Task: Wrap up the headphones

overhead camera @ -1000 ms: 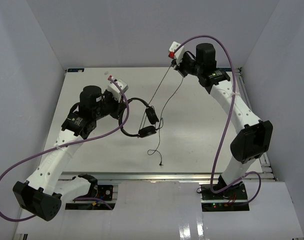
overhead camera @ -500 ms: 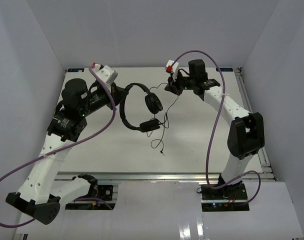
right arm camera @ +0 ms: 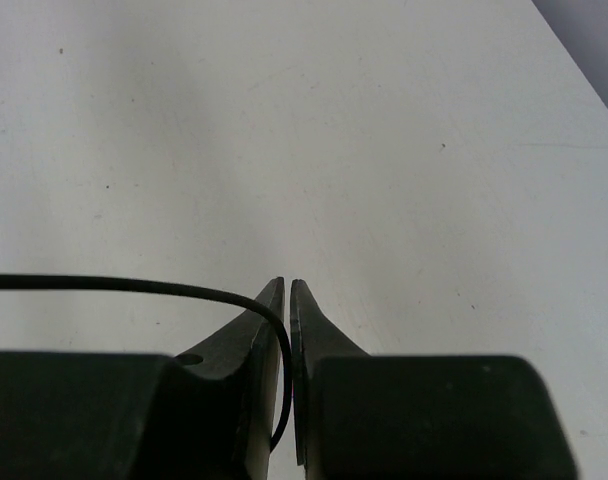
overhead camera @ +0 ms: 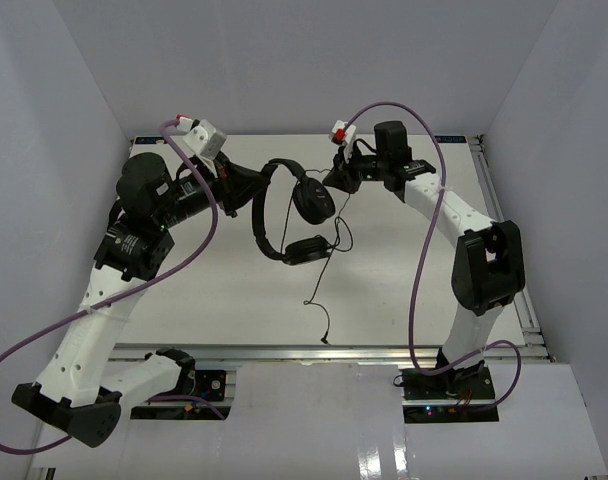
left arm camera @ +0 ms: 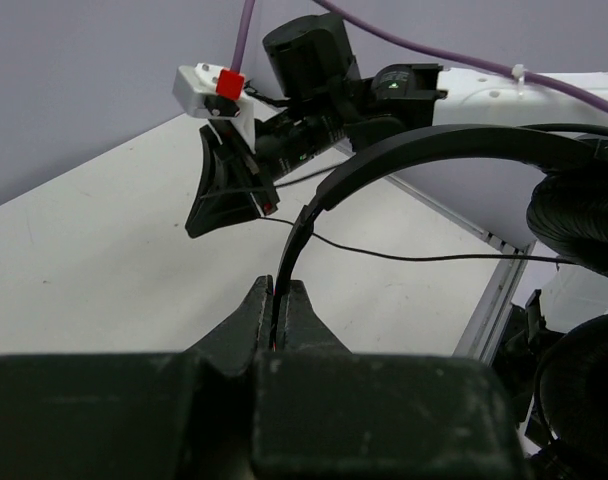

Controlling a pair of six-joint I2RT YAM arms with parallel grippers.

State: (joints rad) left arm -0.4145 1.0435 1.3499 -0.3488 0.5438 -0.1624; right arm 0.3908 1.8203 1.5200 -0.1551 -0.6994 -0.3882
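Note:
The black headphones [overhead camera: 304, 205] hang in the air above the table's far middle. My left gripper [overhead camera: 252, 186] is shut on their thin headband [left arm camera: 384, 165], which rises from between my fingers in the left wrist view. The two padded ear cups [left arm camera: 584, 215] show at that view's right. My right gripper [overhead camera: 331, 178] is shut on the thin black cord [right arm camera: 134, 288], just right of the upper ear cup [overhead camera: 311, 203]. The cord [overhead camera: 329, 250] hangs down in loops to the table, its end [overhead camera: 327, 340] near the front edge.
Purple arm cables [overhead camera: 424, 270] arc over both arms. White walls stand on three sides of the white table [overhead camera: 404, 300]. A metal rail [overhead camera: 364, 352] runs along the table's near edge. My right arm [left arm camera: 314, 70] shows close ahead in the left wrist view.
My left gripper has lifted the headphones up and to the right. My right gripper has come down and left with the cord, close to the upper ear cup. The cord now hangs slacker.

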